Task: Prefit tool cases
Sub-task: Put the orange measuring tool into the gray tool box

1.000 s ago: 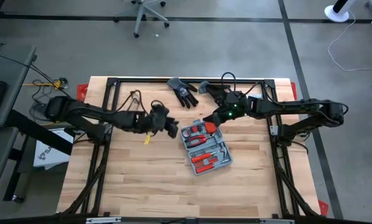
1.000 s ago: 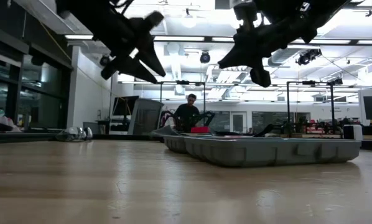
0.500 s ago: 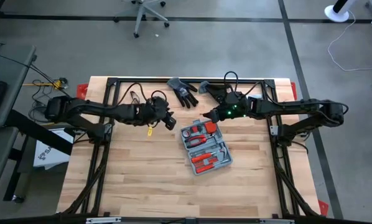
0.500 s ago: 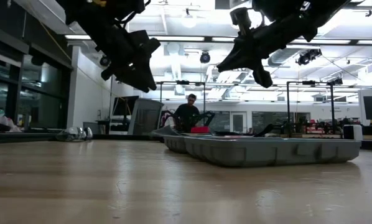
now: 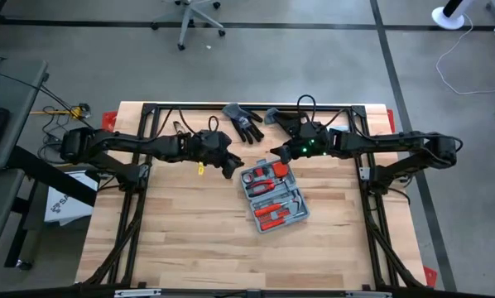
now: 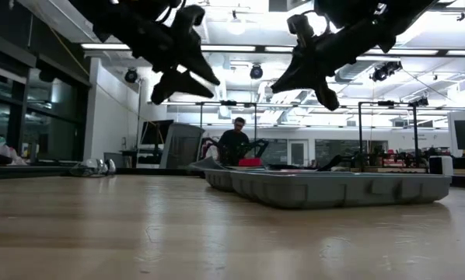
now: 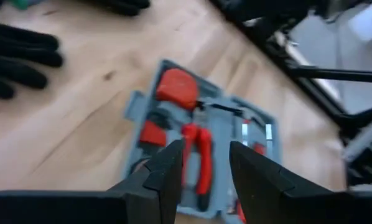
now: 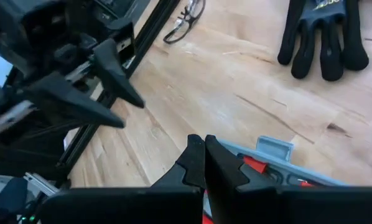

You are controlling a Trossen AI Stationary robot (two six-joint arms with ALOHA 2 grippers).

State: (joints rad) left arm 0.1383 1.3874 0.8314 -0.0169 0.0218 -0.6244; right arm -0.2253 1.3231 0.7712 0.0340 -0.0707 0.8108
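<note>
The tool case (image 5: 272, 197) lies open and flat on the wooden table, showing a grey moulded interior with red-handled tools; the left wrist view looks down on the tool case (image 7: 236, 118). My left gripper (image 5: 231, 167) hangs open above the table just left of the case's far end, nothing between its fingers (image 7: 170, 165). My right gripper (image 5: 274, 155) hangs shut above the case's far corner, its tips (image 8: 203, 146) over the small latch tab (image 8: 274, 148), clear of it.
Black gloves (image 5: 243, 122) lie near the table's far edge, with a second dark glove (image 5: 279, 118) beside them. Safety glasses (image 8: 186, 15) lie at the far left by the black frame. Bare wood stretches across the near half of the table. A person stands far off in the room (image 6: 234, 140).
My left arm has barely moved and its gripper has turned toward the case, staying open. The case has kept its place.
</note>
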